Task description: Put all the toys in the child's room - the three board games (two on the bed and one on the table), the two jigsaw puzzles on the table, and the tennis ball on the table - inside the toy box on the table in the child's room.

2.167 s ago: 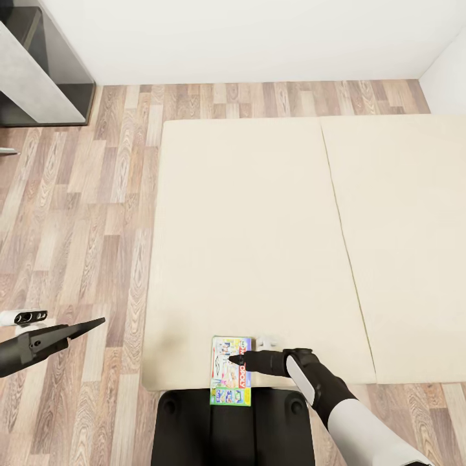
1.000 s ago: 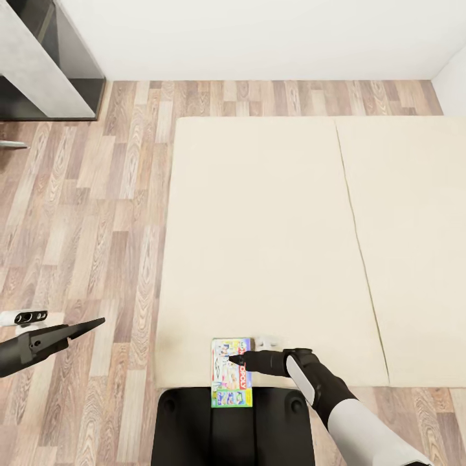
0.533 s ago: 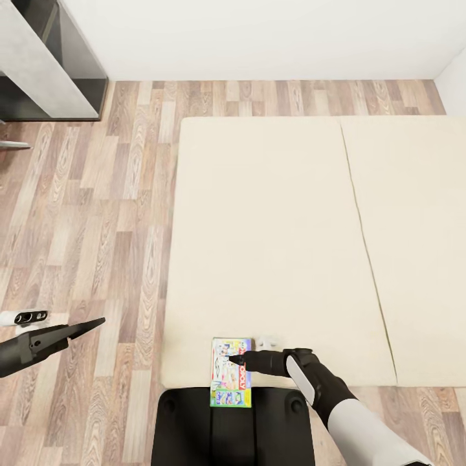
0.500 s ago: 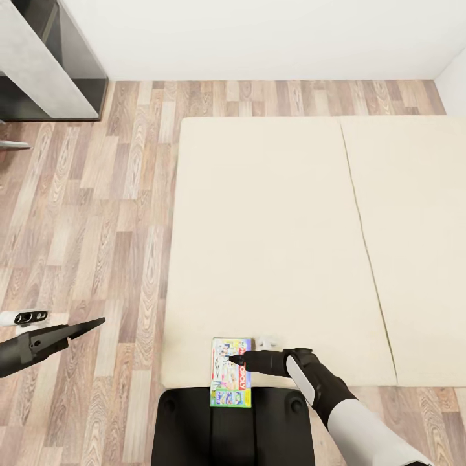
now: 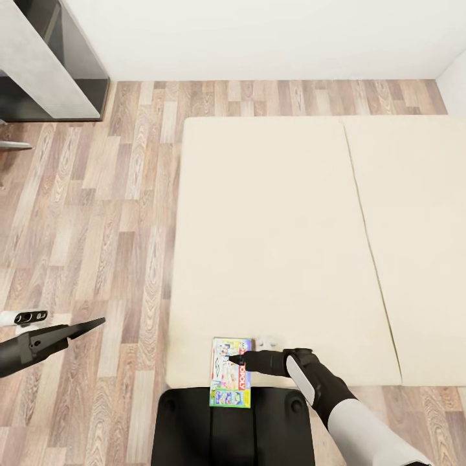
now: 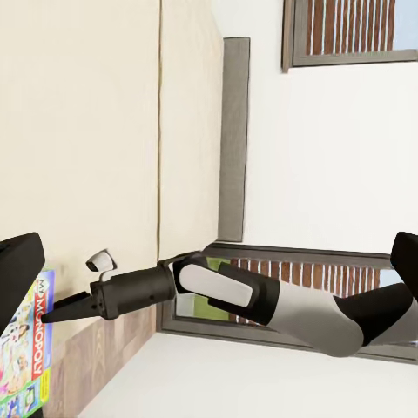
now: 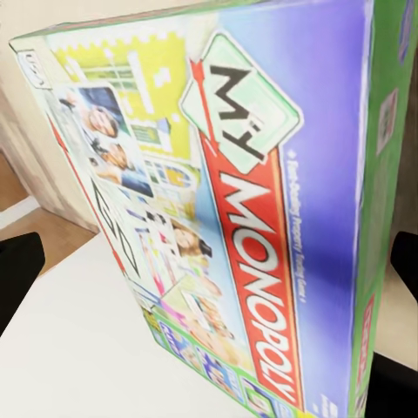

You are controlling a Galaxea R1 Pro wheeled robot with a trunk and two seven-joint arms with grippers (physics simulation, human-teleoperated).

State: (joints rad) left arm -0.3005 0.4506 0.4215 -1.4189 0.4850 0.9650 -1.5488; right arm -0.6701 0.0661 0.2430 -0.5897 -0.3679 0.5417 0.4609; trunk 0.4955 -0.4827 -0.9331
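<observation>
The view has slid left, so the bed (image 5: 278,246) sits further right in the head view; the arms haven't budged. Right pincer (image 5: 234,360) grips the Monopoly box (image 5: 230,380) above the bed's near edge. Left pincer (image 5: 90,323) hangs apart, grip unclear.

head overhead, wrists near board game (image 5: 231,372)

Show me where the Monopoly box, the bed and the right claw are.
Monopoly box (image 7: 252,226): right wrist view, printed cover.
Bed (image 5: 272,220): head view, beige cover.
Right claw (image 5: 234,357): head view, fingertips at the box.
</observation>
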